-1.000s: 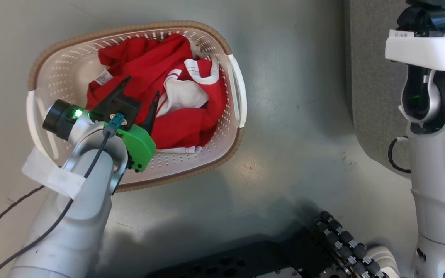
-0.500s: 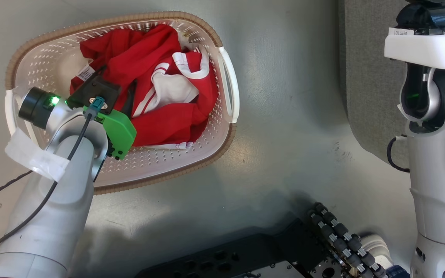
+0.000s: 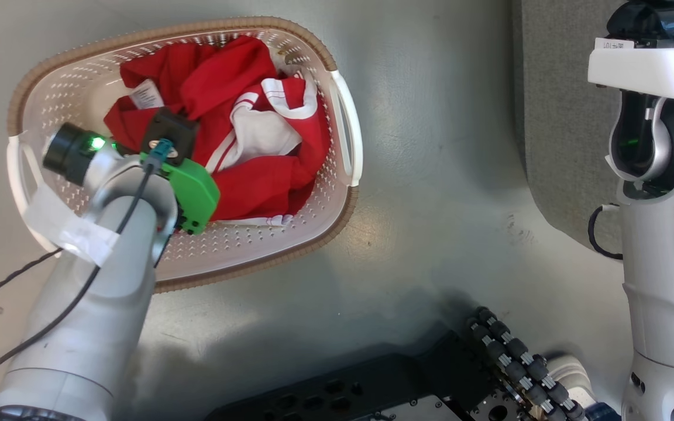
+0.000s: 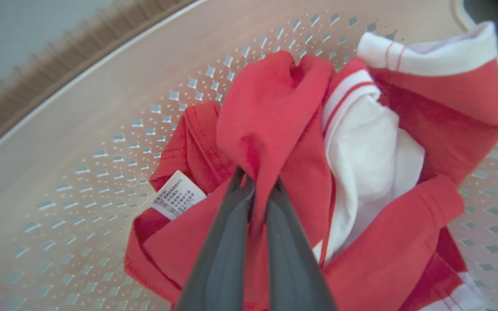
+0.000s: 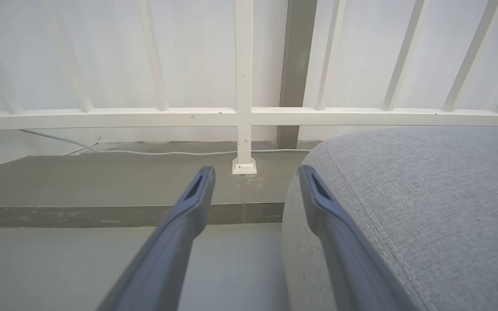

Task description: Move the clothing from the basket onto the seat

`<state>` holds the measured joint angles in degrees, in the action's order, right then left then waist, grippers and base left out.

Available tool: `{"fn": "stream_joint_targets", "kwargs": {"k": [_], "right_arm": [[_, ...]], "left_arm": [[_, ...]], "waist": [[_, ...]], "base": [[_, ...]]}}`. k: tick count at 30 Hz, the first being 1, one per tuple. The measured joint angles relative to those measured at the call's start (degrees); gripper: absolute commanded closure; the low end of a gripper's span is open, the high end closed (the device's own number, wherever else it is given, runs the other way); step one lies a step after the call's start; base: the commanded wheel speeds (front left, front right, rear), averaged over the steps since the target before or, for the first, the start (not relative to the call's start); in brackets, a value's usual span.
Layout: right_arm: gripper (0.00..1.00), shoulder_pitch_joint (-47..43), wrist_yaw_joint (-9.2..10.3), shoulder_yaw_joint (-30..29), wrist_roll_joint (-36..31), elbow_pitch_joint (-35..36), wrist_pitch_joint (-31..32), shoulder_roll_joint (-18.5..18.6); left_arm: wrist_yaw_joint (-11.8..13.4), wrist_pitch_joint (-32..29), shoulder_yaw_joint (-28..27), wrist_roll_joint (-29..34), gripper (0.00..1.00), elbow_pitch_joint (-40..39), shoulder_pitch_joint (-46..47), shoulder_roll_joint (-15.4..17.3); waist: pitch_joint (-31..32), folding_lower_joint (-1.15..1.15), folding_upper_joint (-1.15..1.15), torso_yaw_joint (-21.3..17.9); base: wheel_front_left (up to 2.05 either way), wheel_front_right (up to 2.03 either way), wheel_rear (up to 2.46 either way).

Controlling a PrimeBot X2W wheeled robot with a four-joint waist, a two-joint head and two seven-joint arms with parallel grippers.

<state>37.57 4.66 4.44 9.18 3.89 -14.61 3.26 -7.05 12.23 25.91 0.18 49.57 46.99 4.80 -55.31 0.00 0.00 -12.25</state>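
The clothing [image 3: 255, 175] is a crumpled red heap with white panels, lying in the cream basket [image 3: 325, 231] at the upper left of the head view. My left wrist [image 3: 179, 169] reaches down into the basket from above. In the left wrist view my left gripper [image 4: 257, 181] is shut on a raised fold of the red clothing [image 4: 275, 108], close to its white tag [image 4: 177, 194]. My right gripper [image 5: 255, 177] stands open and holds nothing, next to the rounded edge of the grey seat [image 5: 426, 207]. The seat [image 3: 553, 88] lies at the upper right of the head view.
The basket stands on a grey floor [image 3: 430, 146]. My black base [image 3: 372, 386] and its roller wheel [image 3: 518, 362] lie along the bottom. My right arm's white housing [image 3: 664, 234] stands at the right edge. A white railing [image 5: 244, 116] runs behind the seat.
My left gripper was open above the clothing, dropped into the heap and shut on a red fold. The fold and the tag have shifted slightly. The head camera also moved a little.
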Motion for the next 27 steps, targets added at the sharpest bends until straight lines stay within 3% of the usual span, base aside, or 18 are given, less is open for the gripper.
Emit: {"fn": "stream_joint_targets", "kwargs": {"k": [13,27], "right_arm": [[0.0,0.05,0.01,-0.57,-0.68,-2.02,0.0,-0.05],[0.0,-2.49,-1.08,-1.94,-2.25,-6.7,0.0,0.05]], "left_arm": [[-0.01,2.01,1.49,-2.02,1.0,-1.47,0.21,-1.77],[-0.07,2.03,3.0,-5.04,1.0,-4.95,0.21,-2.3]], "waist": [[2.55,0.0,0.0,2.37],[10.16,0.0,0.0,5.47]], "base": [[0.0,0.0,0.0],[0.0,0.0,0.0]]}}
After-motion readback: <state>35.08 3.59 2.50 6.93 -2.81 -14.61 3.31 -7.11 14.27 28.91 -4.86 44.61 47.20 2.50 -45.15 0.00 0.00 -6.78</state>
